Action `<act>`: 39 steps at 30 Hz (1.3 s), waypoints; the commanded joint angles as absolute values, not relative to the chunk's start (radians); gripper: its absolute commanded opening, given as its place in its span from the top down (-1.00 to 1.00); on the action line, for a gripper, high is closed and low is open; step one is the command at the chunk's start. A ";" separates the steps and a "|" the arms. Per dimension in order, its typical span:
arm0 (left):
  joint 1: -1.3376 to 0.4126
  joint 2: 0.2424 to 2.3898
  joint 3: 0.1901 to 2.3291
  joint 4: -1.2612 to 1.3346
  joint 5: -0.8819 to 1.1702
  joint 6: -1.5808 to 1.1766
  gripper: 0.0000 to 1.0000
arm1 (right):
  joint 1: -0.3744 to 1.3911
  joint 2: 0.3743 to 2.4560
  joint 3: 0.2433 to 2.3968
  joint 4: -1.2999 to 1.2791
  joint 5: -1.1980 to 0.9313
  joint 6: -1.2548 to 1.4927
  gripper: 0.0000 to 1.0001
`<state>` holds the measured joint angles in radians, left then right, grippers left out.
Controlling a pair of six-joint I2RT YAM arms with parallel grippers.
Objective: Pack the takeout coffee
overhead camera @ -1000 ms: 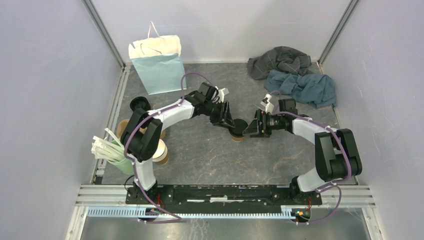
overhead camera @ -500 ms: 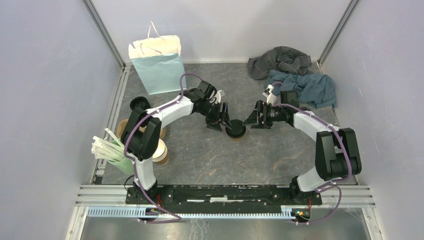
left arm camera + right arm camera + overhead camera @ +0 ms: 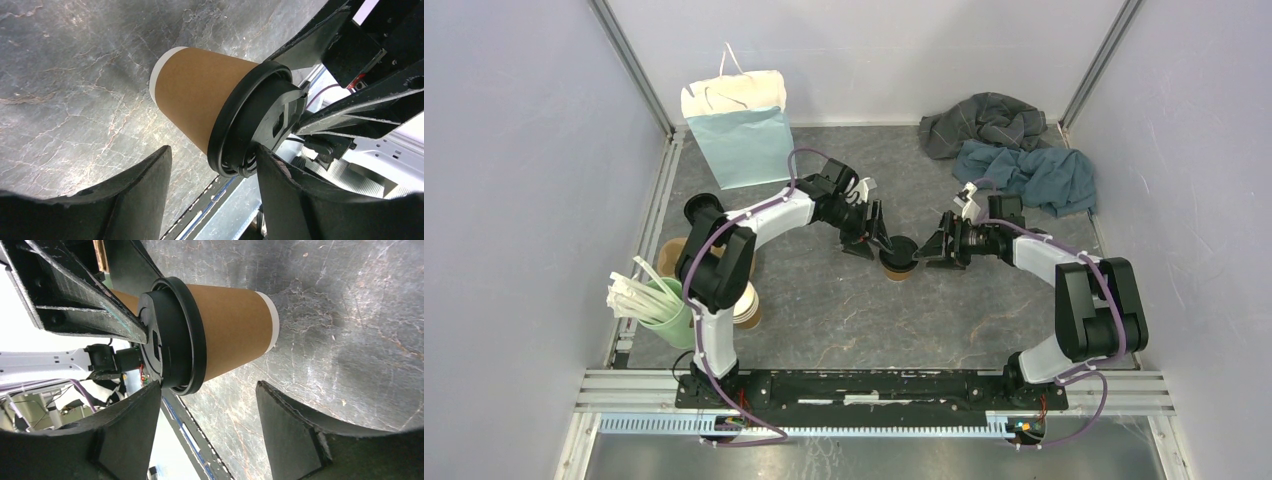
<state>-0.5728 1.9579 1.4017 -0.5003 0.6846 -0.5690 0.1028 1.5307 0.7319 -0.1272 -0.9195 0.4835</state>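
The takeout coffee (image 3: 897, 258) is a brown paper cup with a black lid, standing upright mid-table. It fills the left wrist view (image 3: 200, 95) and the right wrist view (image 3: 230, 330). My left gripper (image 3: 874, 243) is at its left side, open, with one fingertip (image 3: 272, 165) touching the lid's rim and the cup just beyond the tips. My right gripper (image 3: 934, 250) faces it from the right, also open. Its one fingertip (image 3: 150, 397) sits by the lid rim, and the cup's body lies ahead of the tips, not between the pads.
A teal and white paper bag (image 3: 739, 130) stands at the back left. Crumpled grey and blue cloths (image 3: 1014, 150) lie at the back right. By the left arm's base are lidless brown cups (image 3: 746, 305), a green cup of white sticks (image 3: 659, 315) and a black lid (image 3: 704, 208).
My left gripper has stayed beside the cup and its jaws have widened. My right gripper stayed near the cup. The cup has stayed put.
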 commanded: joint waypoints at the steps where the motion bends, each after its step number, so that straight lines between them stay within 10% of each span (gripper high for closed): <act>1: -0.574 1.981 1.430 -0.475 0.684 -0.595 -0.33 | 0.102 1.511 0.702 -0.017 -0.953 0.528 -0.42; 9: -0.575 1.986 1.404 -0.475 0.676 -0.601 -0.16 | 0.100 1.518 0.685 0.022 -0.974 0.545 -0.17; 21: -0.575 1.996 1.413 -0.474 0.674 -0.611 -0.10 | 0.057 1.413 0.585 0.100 -0.981 0.625 -0.46; 39: -0.576 2.004 1.398 -0.514 0.628 -0.610 0.01 | 0.113 1.558 0.590 0.144 -0.880 0.638 -0.05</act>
